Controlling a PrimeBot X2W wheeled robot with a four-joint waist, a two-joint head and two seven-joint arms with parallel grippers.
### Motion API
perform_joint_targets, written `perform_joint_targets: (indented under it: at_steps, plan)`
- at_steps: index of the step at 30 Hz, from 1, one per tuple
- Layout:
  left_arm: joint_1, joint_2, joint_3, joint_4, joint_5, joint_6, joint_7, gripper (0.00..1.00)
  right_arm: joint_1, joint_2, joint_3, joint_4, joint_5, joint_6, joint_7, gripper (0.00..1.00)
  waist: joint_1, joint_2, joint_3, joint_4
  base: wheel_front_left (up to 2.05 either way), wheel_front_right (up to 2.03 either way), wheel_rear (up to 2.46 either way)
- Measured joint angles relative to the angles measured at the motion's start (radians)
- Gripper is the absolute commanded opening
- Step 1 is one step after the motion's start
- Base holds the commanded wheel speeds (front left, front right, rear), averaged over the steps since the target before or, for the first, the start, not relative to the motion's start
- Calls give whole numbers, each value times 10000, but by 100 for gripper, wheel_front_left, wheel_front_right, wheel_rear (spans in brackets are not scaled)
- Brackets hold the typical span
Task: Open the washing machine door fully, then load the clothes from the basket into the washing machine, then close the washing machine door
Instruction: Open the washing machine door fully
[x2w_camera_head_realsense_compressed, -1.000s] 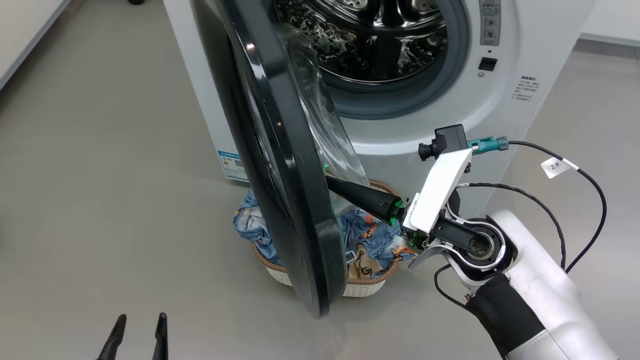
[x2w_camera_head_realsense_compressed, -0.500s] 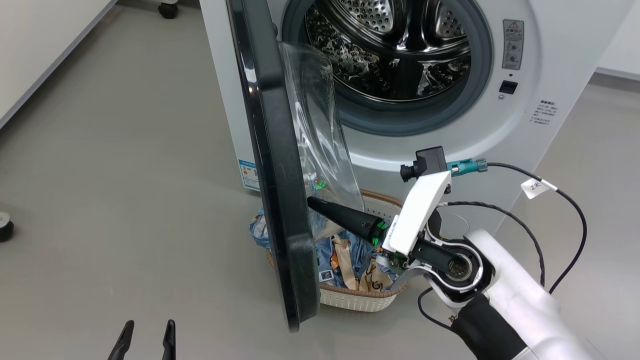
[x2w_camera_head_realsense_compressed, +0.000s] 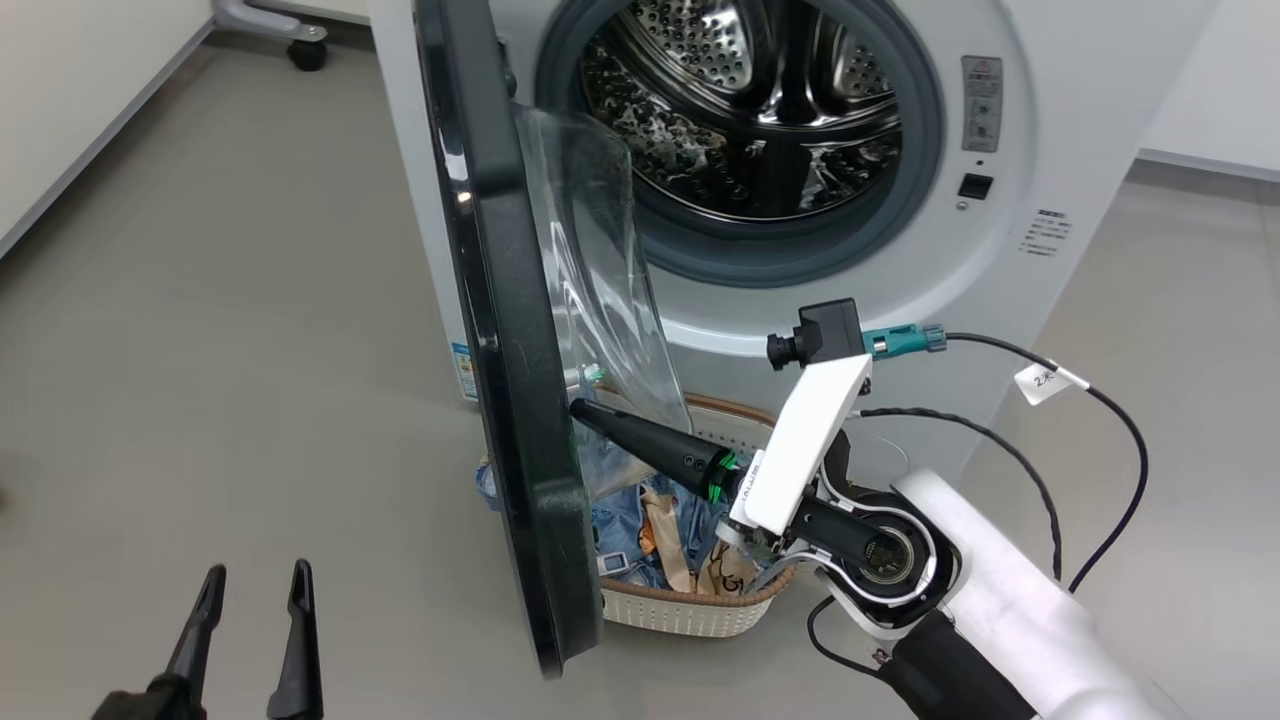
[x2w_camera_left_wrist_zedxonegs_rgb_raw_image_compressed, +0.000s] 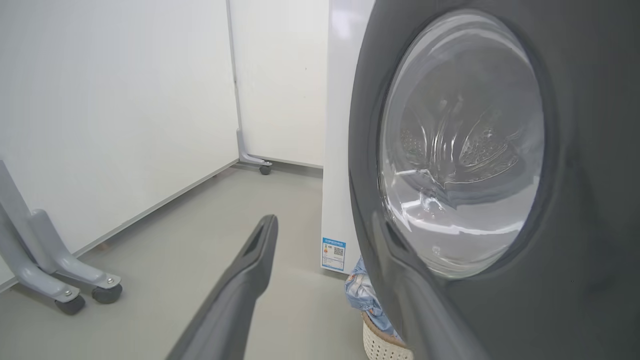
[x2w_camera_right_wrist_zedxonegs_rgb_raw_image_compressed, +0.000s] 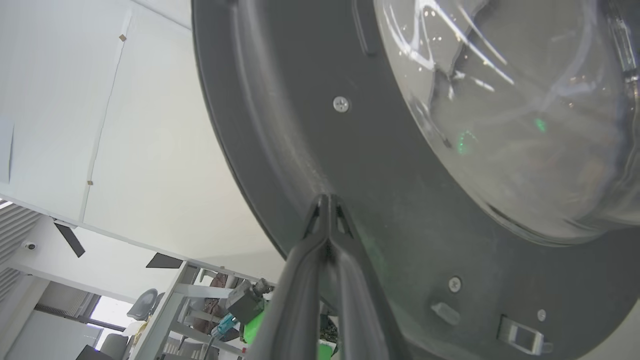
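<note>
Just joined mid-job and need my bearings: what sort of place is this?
Likely a lab or test room set up for laundry, not a home: a washing machine on bare grey floor, white partition panels on castor feet, a basket of clothes.

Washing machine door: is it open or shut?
Open. The washing machine door sticks out sideways from the washing machine, and you can see straight into the shiny steel drum.

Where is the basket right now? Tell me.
Head view, low centre: the basket sits on the floor before the washing machine, partly hidden behind the open washing machine door, clothes in it, the right gripper above it.
</note>
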Motion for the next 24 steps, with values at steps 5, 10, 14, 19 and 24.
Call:
perform_joint_targets:
  at_steps: [5,10,14,19,24]
  plan:
    - [-16,-35,286,56,-6,86,0,100,-141,-138,-128,-545,-840,0,-428,49,0,0,-14,-337,0,0,0]
    - [-27,-44,512,113,-6,94,2,100,-177,-1018,-159,-1035,-1693,6,-974,100,0,0,-20,-697,0,0,0]
    - [-35,-48,650,128,-6,100,0,100,-167,-1519,-190,-1254,-2266,6,-1406,100,0,0,-18,-901,0,0,0]
    - [-54,-52,723,173,-4,100,0,100,-160,-2617,-217,-1386,-3856,6,-2428,100,0,0,-1,-1194,0,0,0]
    - [-82,-61,709,236,12,100,0,100,126,-3850,-539,-1277,-5607,8,-3900,100,0,0,-5,-1356,0,0,0]
